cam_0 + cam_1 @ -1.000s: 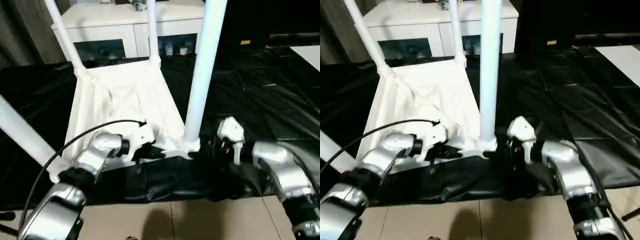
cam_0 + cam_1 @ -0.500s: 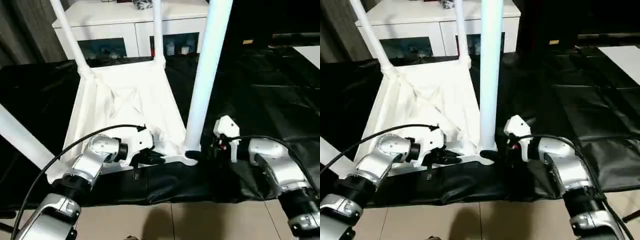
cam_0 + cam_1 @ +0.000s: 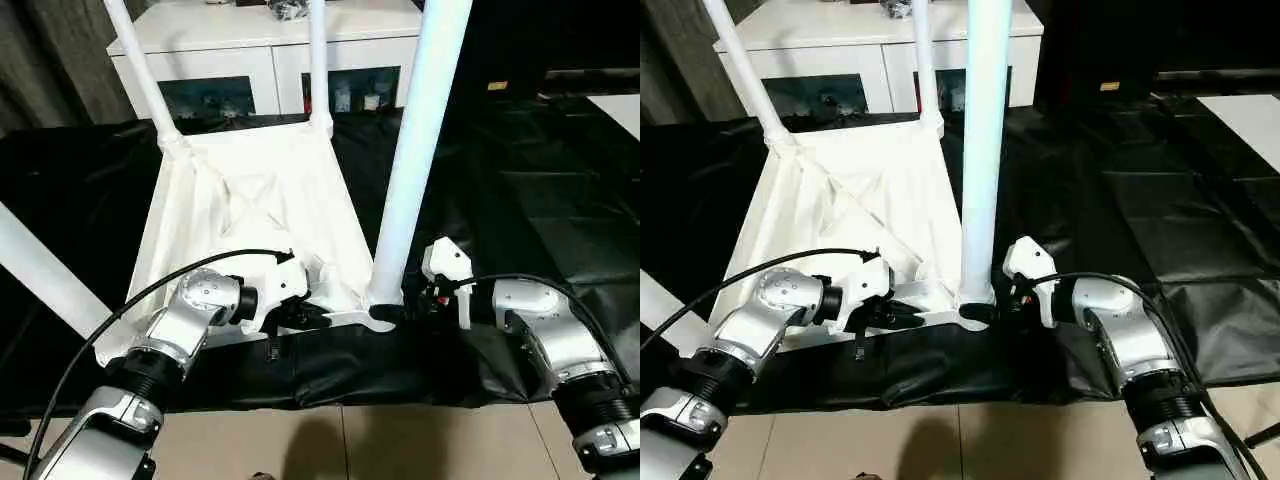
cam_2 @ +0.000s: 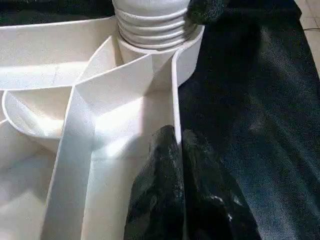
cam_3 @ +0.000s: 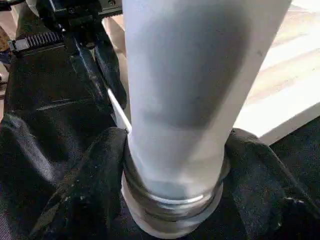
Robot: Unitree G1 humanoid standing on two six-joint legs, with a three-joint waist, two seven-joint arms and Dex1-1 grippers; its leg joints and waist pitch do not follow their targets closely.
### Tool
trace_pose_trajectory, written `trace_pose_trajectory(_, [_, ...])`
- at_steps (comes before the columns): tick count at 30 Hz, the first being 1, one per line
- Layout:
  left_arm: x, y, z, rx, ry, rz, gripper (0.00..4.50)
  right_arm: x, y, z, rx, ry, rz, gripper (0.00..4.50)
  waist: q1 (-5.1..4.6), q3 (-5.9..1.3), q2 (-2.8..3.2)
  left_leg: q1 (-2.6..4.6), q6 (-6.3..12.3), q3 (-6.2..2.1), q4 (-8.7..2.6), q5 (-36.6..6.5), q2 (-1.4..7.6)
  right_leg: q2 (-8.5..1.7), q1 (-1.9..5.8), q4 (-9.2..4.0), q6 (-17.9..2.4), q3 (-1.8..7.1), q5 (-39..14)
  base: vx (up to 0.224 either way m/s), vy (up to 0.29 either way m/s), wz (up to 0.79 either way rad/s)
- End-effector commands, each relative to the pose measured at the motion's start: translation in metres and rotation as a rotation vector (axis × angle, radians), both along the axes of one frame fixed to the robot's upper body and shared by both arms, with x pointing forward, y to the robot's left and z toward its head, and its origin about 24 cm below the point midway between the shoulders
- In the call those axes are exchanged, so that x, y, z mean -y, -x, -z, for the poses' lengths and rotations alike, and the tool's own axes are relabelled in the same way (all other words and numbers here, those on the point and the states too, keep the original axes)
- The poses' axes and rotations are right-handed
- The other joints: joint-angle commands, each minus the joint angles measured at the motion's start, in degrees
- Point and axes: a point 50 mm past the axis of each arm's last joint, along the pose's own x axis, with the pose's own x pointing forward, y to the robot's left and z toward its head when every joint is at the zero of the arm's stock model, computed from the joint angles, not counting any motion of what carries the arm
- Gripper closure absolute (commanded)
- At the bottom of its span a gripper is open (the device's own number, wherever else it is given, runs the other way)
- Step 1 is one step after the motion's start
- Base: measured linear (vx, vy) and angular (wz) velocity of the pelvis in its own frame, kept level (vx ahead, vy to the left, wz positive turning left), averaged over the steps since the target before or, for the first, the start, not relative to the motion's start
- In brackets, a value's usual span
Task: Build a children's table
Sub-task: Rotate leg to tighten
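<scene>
The children's table lies upside down on a black sheet, ribbed underside [image 3: 250, 200] up, with its legs standing upward. My left gripper [image 3: 305, 315] is shut on the thin near rim [image 4: 175, 90] of the top, close to the near right corner. Beside it the near right leg [image 3: 415, 130] rises from its threaded socket [image 4: 150, 25]. My right gripper [image 3: 400, 305] reaches in from the right, and its black fingers [image 5: 100, 170] press on both sides of that leg's base [image 5: 175, 200]. Other legs stand at the far left [image 3: 140, 70], far right [image 3: 318, 60] and near left [image 3: 40, 270].
A white cabinet [image 3: 260, 40] with glass doors stands right behind the table. The black sheet [image 3: 520, 180] spreads wide to the right. Tiled floor [image 3: 400, 445] begins at the sheet's near edge. A black cable [image 3: 120, 310] arcs over my left forearm.
The camera has tilted a little. My right gripper has moved in to the base of the near right leg and its fingers have closed onto it. My left gripper keeps its hold on the rim.
</scene>
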Motion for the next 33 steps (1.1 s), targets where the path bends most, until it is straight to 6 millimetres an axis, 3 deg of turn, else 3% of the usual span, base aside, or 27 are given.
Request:
trace_pose_trajectory(1, [0.002,0.006,0.01,-0.034,-0.029,0.023,4.5,-0.006,-0.001,0.001,-0.002,0.017,-0.033,1.84,-0.03,-3.71,-1.47,1.09,5.0,-1.15,-3.93,-11.9,2.83,-2.76,2.32,-3.74,-14.19,1.47,-10.52,0.0,0.0,0.0])
trace_pose_trajectory(5, [0.0,0.007,0.013,-0.037,-0.043,0.019,4.5,-0.006,0.001,0.005,-0.009,0.015,-0.02,1.86,-0.03,-3.74,-1.52,1.07,5.02,-1.16,-3.94,-11.78,2.85,-2.73,2.31,-3.68,-14.21,1.48,-10.07,0.0,0.0,0.0])
trace_pose_trajectory(8, [-0.002,0.008,0.018,-0.042,-0.069,-0.029,4.5,-0.005,-0.002,0.016,-0.007,0.001,0.113,1.86,-0.34,-3.67,-1.42,1.03,4.63,-1.17,-4.02,-12.47,2.8,-2.78,2.25,-3.79,-14.2,1.47,-10.65,0.0,0.0,0.0])
trace_pose_trajectory(11, [0.001,0.003,0.021,-0.053,-0.067,-0.131,4.5,-0.008,-0.006,0.025,-0.019,-0.033,0.268,1.87,-1.06,-3.24,-1.58,1.2,2.27,-1.44,-4.7,-17.12,2.75,-2.77,2.12,-4.43,-12.63,1.47,-17.4,0.0,0.0,0.0])
trace_pose_trajectory(14, [0.014,-0.004,0.021,-0.042,-0.043,-0.225,4.5,-0.021,-0.007,0.031,-0.031,-0.069,0.397,1.87,-1.99,-2.94,-1.66,1.64,-0.03,-1.76,-5.13,-22.33,2.62,-2.63,1.65,-5.16,-10.41,1.45,-24.01,-0.017,0.002,-0.01])
trace_pose_trajectory(16, [0.025,-0.01,0.02,-0.023,-0.047,-0.283,4.5,-0.033,-0.008,0.034,-0.019,-0.068,0.48,1.88,-2.32,-2.82,-1.58,1.83,-0.89,-1.96,-5.33,-24.19,2.56,-2.63,1.37,-5.53,-9.38,1.44,-25.89,0.0,0.0,0.0])
trace_pose_trajectory(17, [0.031,-0.015,0.018,-0.017,-0.049,-0.322,4.5,-0.038,-0.009,0.036,-0.019,-0.061,0.523,1.88,-2.4,-2.82,-1.23,2.07,-1.53,-2.03,-5.35,-25.36,2.46,-2.66,1.16,-5.72,-8.68,1.4,-27.4,0.0,0.0,0.0])
trace_pose_trajectory(19, [0.042,-0.022,0.014,-0.003,-0.048,-0.404,4.5,-0.046,-0.012,0.039,-0.007,-0.031,0.608,1.88,-2.72,-2.75,-1.41,1.92,-2.0,-2.2,-5.61,-26.19,2.41,-2.62,1.31,-5.97,-7.83,1.24,-27.96,0.0,0.0,0.0])
trace_pose_trajectory(21, [0.052,-0.027,0.01,0.001,-0.048,-0.461,4.5,-0.053,-0.016,0.04,-0.002,-0.024,0.684,1.88,-2.81,-2.73,-0.99,2.33,-2.29,-2.3,-5.58,-28.14,2.23,-2.65,0.92,-6.51,-6.97,1.15,-29.29,0.0,0.0,0.0])
trace_pose_trajectory(22, [0.058,-0.029,0.009,0.006,-0.05,-0.481,4.5,-0.059,-0.017,0.041,-0.007,-0.019,0.695,1.88,-2.93,-2.77,-1.15,2.27,-2.17,-2.27,-5.57,-28.16,2.17,-2.57,0.95,-6.61,-6.92,1.12,-29.0,0.0,0.0,0.0])
trace_pose_trajectory(25, [0.068,-0.03,0.008,0.029,-0.072,-0.486,4.5,-0.074,-0.018,0.038,0.091,0.057,0.615,1.88,-3.03,-2.93,-0.54,1.96,-2.13,-2.55,-5.93,-28.13,2.25,-2.52,1.39,-6.57,-7.04,0.87,-25.29,0.0,0.0,0.0])
trace_pose_trajectory(27, [0.07,-0.029,0.008,0.035,-0.073,-0.474,4.5,-0.076,-0.018,0.033,0.08,-0.002,0.619,1.88,-2.9,-3.0,-0.83,2.1,-1.04,-2.22,-5.78,-27.98,2.1,-2.51,1.24,-6.68,-7.78,1.12,-22.95,0.0,0.0,0.0])
trace_pose_trajectory(28, [0.069,-0.028,0.008,0.037,-0.068,-0.456,4.5,-0.074,-0.02,0.025,0.051,-0.115,0.643,1.53,-2.91,-3.03,-0.87,2.01,-0.71,-2.19,-5.77,-27.63,2.08,-2.55,1.34,-6.62,-8.02,1.16,-22.45,0.0,0.0,0.0])
trace_pose_trajectory(29, [0.068,-0.028,0.007,0.042,-0.066,-0.442,4.5,-0.072,-0.019,0.022,0.043,-0.142,0.628,1.32,-2.76,-3.05,-0.43,2.05,-0.32,-2.14,-5.75,-27.42,2.16,-2.6,1.28,-6.62,-8.36,1.24,-21.81,0.0,0.0,0.0])
trace_pose_trajectory(33, [0.058,-0.027,0.006,0.053,-0.069,-0.398,4.5,-0.059,-0.022,0.014,0.063,-0.165,0.602,0.91,-2.55,-3.26,-0.68,1.54,0.48,-2.0,-5.72,-24.73,2.29,-2.67,1.75,-6.09,-9.59,1.24,-17.99,0.0,0.0,0.0])
